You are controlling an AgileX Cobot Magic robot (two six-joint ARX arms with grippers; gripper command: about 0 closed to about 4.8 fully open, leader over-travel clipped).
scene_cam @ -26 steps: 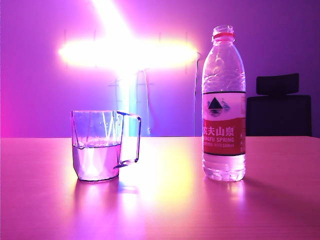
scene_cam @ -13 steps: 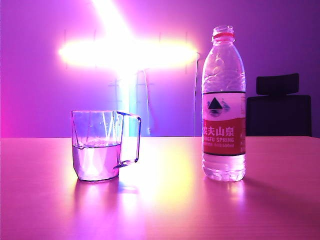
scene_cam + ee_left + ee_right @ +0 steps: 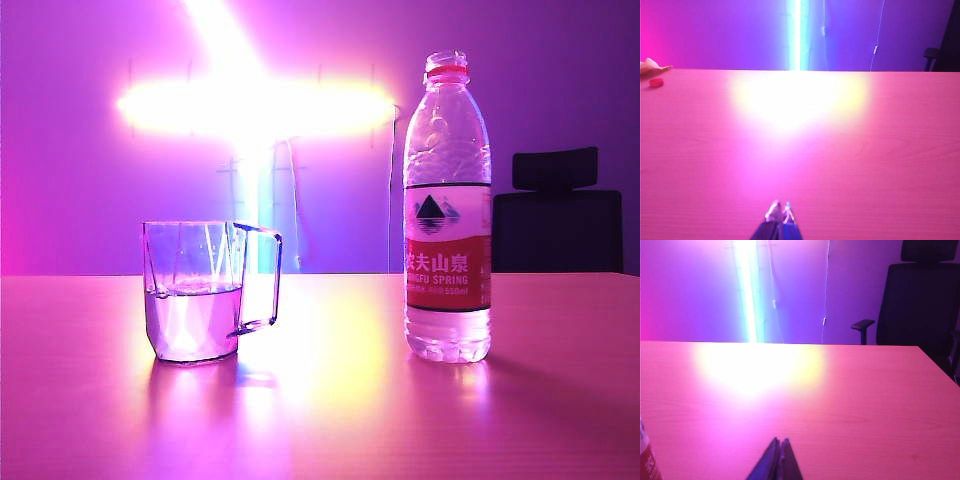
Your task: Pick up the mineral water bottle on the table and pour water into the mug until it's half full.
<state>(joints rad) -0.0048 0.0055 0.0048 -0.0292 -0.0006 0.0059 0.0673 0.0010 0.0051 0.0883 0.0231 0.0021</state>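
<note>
The mineral water bottle (image 3: 447, 210) stands upright and uncapped on the right of the table (image 3: 330, 420); a sliver of its red label (image 3: 647, 462) shows at the edge of the right wrist view. The clear faceted mug (image 3: 197, 290) stands to its left, handle toward the bottle, with water (image 3: 195, 322) up to about half its height. Neither gripper appears in the exterior view. My left gripper (image 3: 780, 206) hovers low over bare tabletop, shut and empty. My right gripper (image 3: 779, 441) is also shut on nothing, apart from the bottle.
A small red cap (image 3: 656, 83) and a pale crumpled thing (image 3: 651, 65) lie near the table's far edge in the left wrist view. A black office chair (image 3: 922, 300) stands beyond the table's far corner. A bright light strip (image 3: 255, 105) glares on the wall.
</note>
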